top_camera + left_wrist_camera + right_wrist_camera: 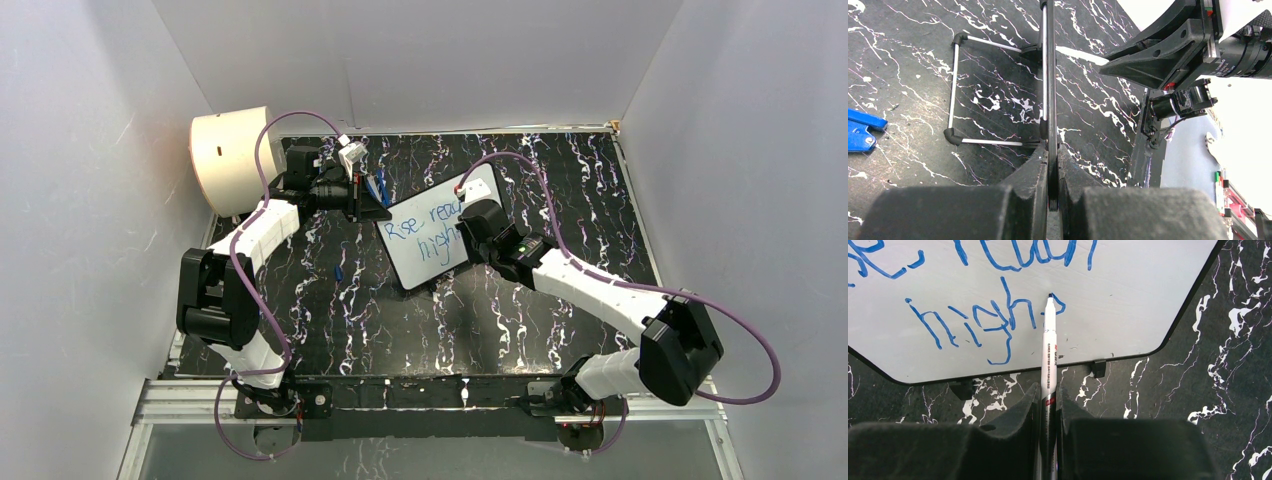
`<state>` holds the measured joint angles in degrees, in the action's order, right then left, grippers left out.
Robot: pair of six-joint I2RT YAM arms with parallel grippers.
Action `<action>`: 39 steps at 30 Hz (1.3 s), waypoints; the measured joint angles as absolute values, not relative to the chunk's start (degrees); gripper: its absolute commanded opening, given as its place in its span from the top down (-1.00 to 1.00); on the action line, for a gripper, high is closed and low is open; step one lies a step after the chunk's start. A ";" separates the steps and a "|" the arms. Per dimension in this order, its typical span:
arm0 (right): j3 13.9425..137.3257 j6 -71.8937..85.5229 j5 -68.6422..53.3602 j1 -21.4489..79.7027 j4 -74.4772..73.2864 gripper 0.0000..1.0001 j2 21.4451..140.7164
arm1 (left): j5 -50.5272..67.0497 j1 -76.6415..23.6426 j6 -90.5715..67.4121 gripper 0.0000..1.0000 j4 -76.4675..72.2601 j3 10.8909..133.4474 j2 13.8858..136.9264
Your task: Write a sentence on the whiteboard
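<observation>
Right end effector (1049, 392) clamped on marker (1049, 335), left end effector (1052, 155) clamped on whiteboard (1138, 295) edge

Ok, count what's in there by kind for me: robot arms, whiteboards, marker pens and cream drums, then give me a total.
robot arms: 2, the left arm and the right arm
whiteboard: 1
marker pen: 1
cream drum: 1
total: 5
</observation>
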<state>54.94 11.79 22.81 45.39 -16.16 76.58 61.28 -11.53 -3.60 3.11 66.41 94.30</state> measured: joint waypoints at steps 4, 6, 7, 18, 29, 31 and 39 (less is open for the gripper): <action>54.96 11.79 22.83 45.39 -16.10 1.00 76.99 | 61.28 -11.53 -3.60 1.00 3.11 66.41 94.30; 54.96 11.79 22.83 45.39 -16.12 1.00 77.21 | 61.28 -11.53 -3.60 1.00 3.11 66.41 94.30; 54.96 11.77 22.83 45.39 -16.10 1.00 77.30 | 61.28 -11.53 -3.60 1.00 3.11 66.41 94.30; 54.96 11.38 22.33 45.39 -16.27 1.00 77.36 | 61.25 -11.53 -3.60 1.00 3.11 66.41 94.30; 54.96 11.40 20.84 45.39 -17.87 1.00 77.80 | 61.21 -11.53 -3.57 1.00 3.16 66.46 94.30; 54.96 11.40 20.67 45.39 -18.22 1.00 77.97 | 61.19 -11.53 -3.57 1.00 3.18 66.46 94.30; 54.96 11.40 20.36 45.39 -19.77 1.00 78.50 | 61.14 -11.53 -3.60 1.00 3.25 66.48 94.30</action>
